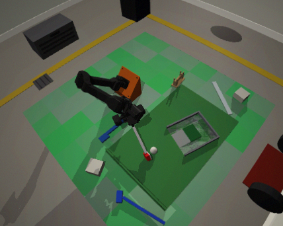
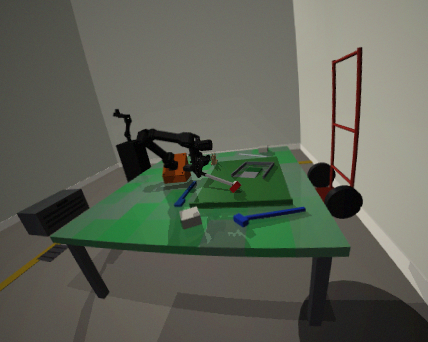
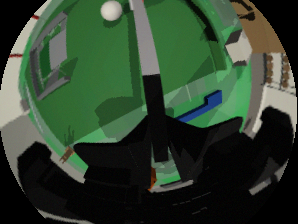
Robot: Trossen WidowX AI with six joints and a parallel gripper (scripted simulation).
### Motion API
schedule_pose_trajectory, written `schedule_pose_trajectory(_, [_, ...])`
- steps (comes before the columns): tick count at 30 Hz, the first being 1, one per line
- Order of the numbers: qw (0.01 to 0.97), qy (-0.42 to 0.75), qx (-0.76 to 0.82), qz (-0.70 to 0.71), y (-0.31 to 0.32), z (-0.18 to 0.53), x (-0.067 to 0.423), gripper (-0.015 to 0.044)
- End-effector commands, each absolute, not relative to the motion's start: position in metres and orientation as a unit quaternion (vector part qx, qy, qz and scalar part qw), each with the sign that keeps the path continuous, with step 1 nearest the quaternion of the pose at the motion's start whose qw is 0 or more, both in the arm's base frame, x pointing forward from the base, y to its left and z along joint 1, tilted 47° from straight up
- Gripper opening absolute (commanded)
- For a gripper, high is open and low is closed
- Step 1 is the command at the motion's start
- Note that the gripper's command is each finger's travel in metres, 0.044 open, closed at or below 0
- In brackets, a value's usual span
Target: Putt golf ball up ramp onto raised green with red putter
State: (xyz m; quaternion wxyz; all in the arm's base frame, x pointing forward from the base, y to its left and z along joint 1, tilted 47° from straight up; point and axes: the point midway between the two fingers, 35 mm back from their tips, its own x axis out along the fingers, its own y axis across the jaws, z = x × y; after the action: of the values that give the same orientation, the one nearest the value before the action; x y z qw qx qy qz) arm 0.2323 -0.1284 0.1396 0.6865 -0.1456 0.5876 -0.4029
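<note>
My gripper point(image 1: 131, 123) point(image 2: 202, 173) point(image 3: 154, 117) is shut on the black grip of the red putter point(image 1: 147, 156) point(image 2: 235, 187) point(image 3: 146, 47). The putter's pale shaft slopes down from the fingers to its red head, which is close beside the golf ball point(image 1: 153, 150) point(image 3: 111, 10). The ball is on the enclosure side of the head; I cannot tell whether they touch. The head hides the ball in the exterior view. The raised green point(image 1: 192, 133) point(image 3: 46, 61) is a dark patch inside the grey walls, with the light grey ramp point(image 1: 178, 137) point(image 2: 248, 175) point(image 3: 58, 41) on its ball side.
A blue putter point(image 1: 104, 137) point(image 2: 186, 195) point(image 3: 199, 112) lies near the arm; another blue putter point(image 1: 139, 207) point(image 2: 276, 214) lies at the front. A white block point(image 1: 95, 166) point(image 2: 190, 217) point(image 3: 238, 48), a small wooden stand point(image 1: 178, 80) and a white bar point(image 1: 221, 98) are around the dark green mat point(image 1: 162, 185).
</note>
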Motion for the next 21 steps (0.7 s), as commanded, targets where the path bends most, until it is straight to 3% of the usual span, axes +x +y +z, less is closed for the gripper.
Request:
schedule_pose_trajectory(1, [0.687, 0.587, -0.146, -0.402, -0.127, 0.140, 0.233, 0.0000])
schedule_pose_trajectory(21, [0.687, 0.586, -0.147, -0.403, -0.143, 0.150, 0.228, 0.0000])
